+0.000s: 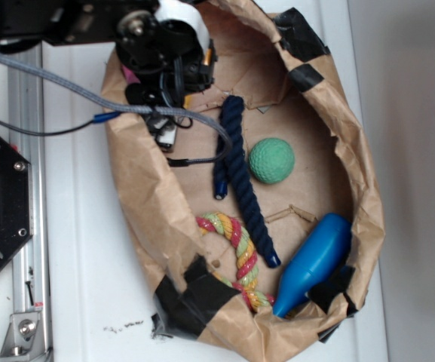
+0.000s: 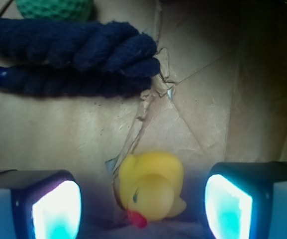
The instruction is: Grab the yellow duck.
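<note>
Poised inside the taped brown-paper basket (image 1: 368, 219), my claw (image 2: 143, 204) hangs wide open and empty above the small glossy yellow rubber duck (image 2: 150, 186), which sits on the paper floor at the basket's upper-left corner, right between my two pads (image 2: 56, 209) and touching neither. In the wrist view the duck lies nearer the right pad, its orange-red beak pointing down toward the camera. From the exterior view my arm hides most of the duck. The thick navy twisted rope (image 1: 243, 181) runs across the basket floor just beyond the duck, with the green textured ball (image 1: 271, 161) past it; the blue plastic bowling-pin toy (image 1: 315, 260) and the yellow-pink-green rope ring (image 1: 236, 253) rest close together at the basket's lower edge. The risks, as I judge them: the duck is rounded and slick, so an off-centre squeeze may squirt it sideways or forward toward the rope; closing too high may catch only its head; and descending too far could snag the torn, creased paper under it.
</note>
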Controlling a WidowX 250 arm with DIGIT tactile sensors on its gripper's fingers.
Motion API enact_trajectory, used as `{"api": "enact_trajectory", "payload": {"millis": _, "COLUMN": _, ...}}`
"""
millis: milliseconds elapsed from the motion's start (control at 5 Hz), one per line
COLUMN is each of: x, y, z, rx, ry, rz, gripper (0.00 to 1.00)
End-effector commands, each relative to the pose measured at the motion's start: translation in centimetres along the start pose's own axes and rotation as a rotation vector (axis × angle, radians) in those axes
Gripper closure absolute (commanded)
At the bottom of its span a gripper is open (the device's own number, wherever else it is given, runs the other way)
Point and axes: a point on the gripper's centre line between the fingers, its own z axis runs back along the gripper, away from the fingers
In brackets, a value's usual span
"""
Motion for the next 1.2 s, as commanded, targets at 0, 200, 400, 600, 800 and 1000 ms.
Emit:
{"api": "enact_trajectory", "payload": {"millis": 0, "x": 1.1, "y": 0.9, "z": 0.4, "rx": 0.037, "ry": -0.033, "rz": -0.010, "gripper": 0.00}}
{"api": "enact_trajectory", "payload": {"millis": 200, "x": -0.8, "y": 1.2, "z": -2.1, "rx": 0.058, "ry": 0.025, "rz": -0.005, "gripper": 0.00}}
{"api": "enact_trajectory", "payload": {"millis": 400, "x": -1.3, "y": 1.8, "z": -1.9, "rx": 0.103, "ry": 0.033, "rz": 0.025, "gripper": 1.00}}
{"api": "enact_trajectory", "payload": {"millis": 600, "x": -0.9, "y": 1.7, "z": -1.2, "rx": 0.106, "ry": 0.006, "rz": 0.021, "gripper": 1.00}}
{"api": "enact_trajectory", "payload": {"millis": 800, "x": -0.4, "y": 1.5, "z": -0.8, "rx": 0.110, "ry": -0.005, "rz": 0.015, "gripper": 1.00}}
{"api": "enact_trajectory", "payload": {"millis": 1000, "x": 0.3, "y": 1.5, "z": 0.4, "rx": 0.120, "ry": -0.029, "rz": 0.020, "gripper": 1.00}}
